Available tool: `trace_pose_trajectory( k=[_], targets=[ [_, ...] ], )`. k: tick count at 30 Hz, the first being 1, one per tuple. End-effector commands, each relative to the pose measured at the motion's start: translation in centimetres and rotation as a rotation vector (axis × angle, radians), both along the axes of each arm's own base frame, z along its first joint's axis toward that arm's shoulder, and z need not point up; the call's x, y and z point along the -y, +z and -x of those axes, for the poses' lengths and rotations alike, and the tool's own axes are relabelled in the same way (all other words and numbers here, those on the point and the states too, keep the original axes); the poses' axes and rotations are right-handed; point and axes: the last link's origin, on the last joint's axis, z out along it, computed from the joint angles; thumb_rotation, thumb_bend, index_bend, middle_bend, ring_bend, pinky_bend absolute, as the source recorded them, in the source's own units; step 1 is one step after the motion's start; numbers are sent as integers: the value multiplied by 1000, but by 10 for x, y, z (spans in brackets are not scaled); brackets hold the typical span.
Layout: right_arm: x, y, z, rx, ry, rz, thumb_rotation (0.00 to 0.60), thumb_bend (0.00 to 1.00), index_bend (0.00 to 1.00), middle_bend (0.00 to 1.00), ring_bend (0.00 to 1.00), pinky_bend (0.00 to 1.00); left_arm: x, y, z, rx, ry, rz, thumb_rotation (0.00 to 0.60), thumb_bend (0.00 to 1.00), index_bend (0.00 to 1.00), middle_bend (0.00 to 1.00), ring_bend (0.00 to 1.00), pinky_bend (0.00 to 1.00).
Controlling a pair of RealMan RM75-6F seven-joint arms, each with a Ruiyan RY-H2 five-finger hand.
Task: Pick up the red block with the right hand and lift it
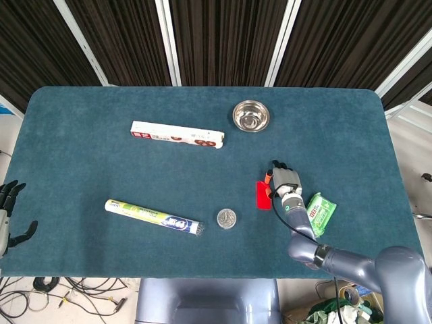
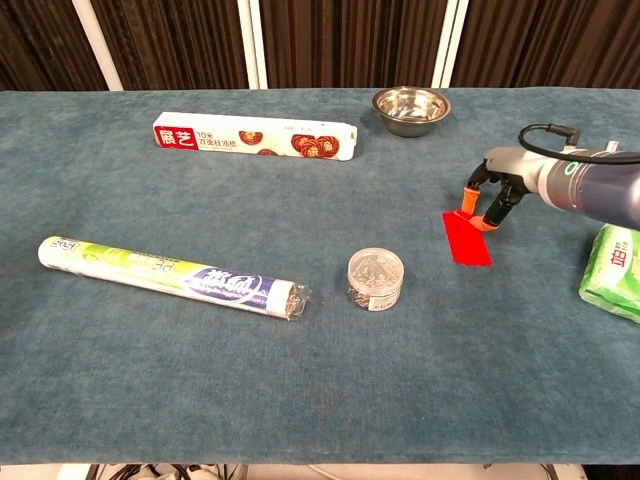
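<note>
The red block is a thin flat piece lying right of the table's middle. My right hand is at its far right end, and the orange fingertips are at that edge, still apart. The block still lies flat on the cloth. At the lower left, off the table's edge, my left hand hangs with its fingers spread and holds nothing.
A green wipes pack lies just right of the right hand. A small clear jar sits left of the block. Further off are a steel bowl, a long box and a tube.
</note>
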Motion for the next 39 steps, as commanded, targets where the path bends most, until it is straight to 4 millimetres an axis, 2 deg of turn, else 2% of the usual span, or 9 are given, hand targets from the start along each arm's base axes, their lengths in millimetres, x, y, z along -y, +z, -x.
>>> trace_pose_trajectory(
  k=[1, 13, 17, 21, 25, 33, 39],
  targets=[
    [0, -4, 0, 1, -6, -8, 600, 350, 494, 52, 64, 142, 0, 0, 0, 1, 2, -2, 600, 307, 136, 69, 40, 34],
    [1, -13, -2, 5, -6, -3, 600, 349, 536, 62, 64, 142, -1, 1, -1, 8, 9, -7, 600, 308, 139, 68, 40, 34],
    [1, -15, -2, 15, -10, -1, 600, 354, 594, 84, 76, 142, -1, 2, -1, 11, 11, -10, 600, 308, 139, 68, 40, 34],
    [2, -16, -3, 34, -15, 22, 600, 429, 675, 119, 108, 142, -1, 2, 0, 14, 14, -10, 600, 308, 140, 67, 43, 34],
    [2, -14, -2, 63, -29, 46, 600, 480, 716, 130, 124, 142, -2, 2, 0, 16, 16, -11, 600, 307, 140, 66, 46, 34],
    [-5, -4, -3, 87, -1, 47, 600, 514, 728, 130, 124, 142, -2, 3, 0, 16, 18, -14, 600, 308, 140, 63, 47, 34],
    [-22, 12, -7, 121, 31, 19, 600, 519, 727, 129, 124, 142, -1, 2, 0, 17, 18, -16, 600, 308, 140, 63, 47, 34]
  ],
)
